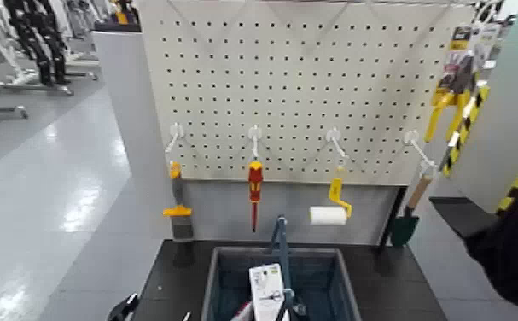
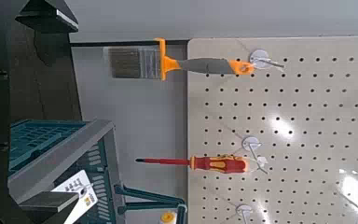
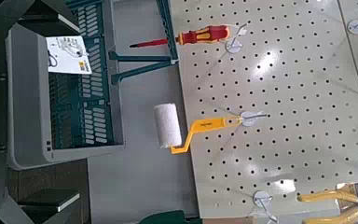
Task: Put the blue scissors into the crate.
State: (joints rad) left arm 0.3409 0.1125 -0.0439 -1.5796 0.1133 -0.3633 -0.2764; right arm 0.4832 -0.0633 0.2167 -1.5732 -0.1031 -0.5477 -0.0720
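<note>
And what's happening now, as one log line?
scissors card: inside crate | left pincer: open, near crate | right pincer: open, near crate

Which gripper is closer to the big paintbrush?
Left. The left gripper is below the hanging paintbrush, on its side of the crate. The right gripper is farther across, near the paint roller's side.

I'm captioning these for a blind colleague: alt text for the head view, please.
A grey crate on a dark table holds a white printed card; behind, a pegboard displays a brush, red-and-yellow screwdriver, paint roller and green trowel.
</note>
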